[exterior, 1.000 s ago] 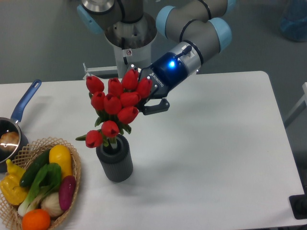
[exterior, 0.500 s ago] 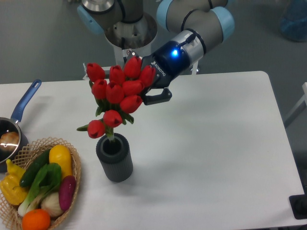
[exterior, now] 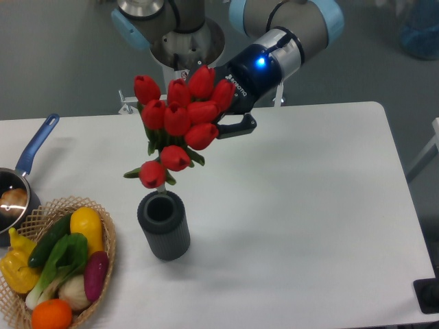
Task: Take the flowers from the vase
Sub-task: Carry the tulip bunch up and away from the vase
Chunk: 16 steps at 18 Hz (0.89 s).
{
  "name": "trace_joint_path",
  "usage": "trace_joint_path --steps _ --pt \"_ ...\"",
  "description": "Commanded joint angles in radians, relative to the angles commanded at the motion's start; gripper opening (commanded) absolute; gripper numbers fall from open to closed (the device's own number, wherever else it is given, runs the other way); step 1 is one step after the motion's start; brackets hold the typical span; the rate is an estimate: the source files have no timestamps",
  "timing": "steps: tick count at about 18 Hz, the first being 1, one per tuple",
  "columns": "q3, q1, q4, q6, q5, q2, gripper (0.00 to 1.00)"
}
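Observation:
A bunch of red tulip flowers with green leaves hangs in the air above the dark grey ribbed vase. The lowest buds sit just over the vase's open mouth, and the short stem ends look clear of the rim. My gripper reaches in from the upper right behind the bunch and is shut on the flowers. Most of its fingers are hidden by the buds; one dark finger shows at the bunch's right side. The vase stands upright on the white table.
A wicker basket with colourful vegetables sits at the front left corner. A metal saucepan with a blue handle lies at the left edge. The arm's base stands behind the table.
The gripper has risen and shifted a little right with the flowers. The bunch's stems have come up out of the vase, which has stayed in place.

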Motion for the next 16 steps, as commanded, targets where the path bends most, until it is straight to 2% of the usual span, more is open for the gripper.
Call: trace_joint_path --steps 5,11,16 --pt "0.061 0.046 0.006 0.009 0.034 -0.048 0.35" --pt "0.088 0.086 0.009 0.038 0.04 -0.092 0.35" --pt "0.088 0.092 0.009 0.109 0.11 -0.101 0.35"
